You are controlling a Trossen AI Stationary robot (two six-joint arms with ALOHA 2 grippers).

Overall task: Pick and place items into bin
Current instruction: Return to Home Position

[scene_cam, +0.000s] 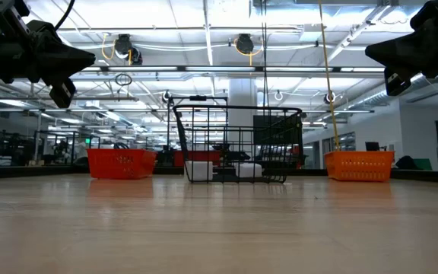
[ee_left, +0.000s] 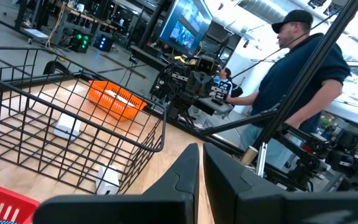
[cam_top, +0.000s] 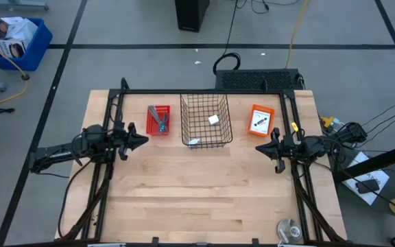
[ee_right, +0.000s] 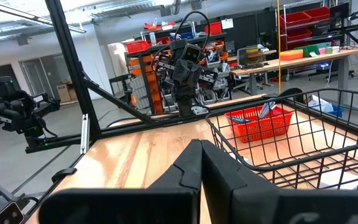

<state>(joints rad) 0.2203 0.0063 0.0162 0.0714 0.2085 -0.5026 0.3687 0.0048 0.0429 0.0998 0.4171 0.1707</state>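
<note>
1. Left hand [cam_top: 140, 140] hovers over the left side of the surface [cam_top: 197, 199]. Its fingers are pressed together with only a hairline between them, and it holds nothing. I'd judge it is parked out there because no loose item lies within reach for it to fetch.
2. Next along is the red bin [cam_top: 151, 129], toward the back. The slim tools [cam_top: 160, 119] lie crossed inside it, one teal-blue and one grey. It looks like sorting by kind, with long things together.
3. Dead centre is the wire basket [cam_top: 184, 103]. One white block [cam_top: 213, 119] sits mid-floor and the other white block [cam_top: 193, 142] lies by the front left corner, the two well apart. The mesh walls keep such small pieces from sliding off.
4. Then comes the orange bin [cam_top: 269, 110], with a white packet [cam_top: 260, 122] lying flat in it. Its dark print is too small to read, and I cannot tell whether a second packet lies beneath.
5. Right hand [cam_top: 260, 147] mirrors the left, just in front of the orange bin, pinched closed and empty. Both hands are clear of the bins, which reads as a rest pose.
6. At the front right corner is the silver roll [cam_top: 288, 228], well apart from everything and seemingly not part of the job.
7. No brand or label is legible anywhere.
</note>
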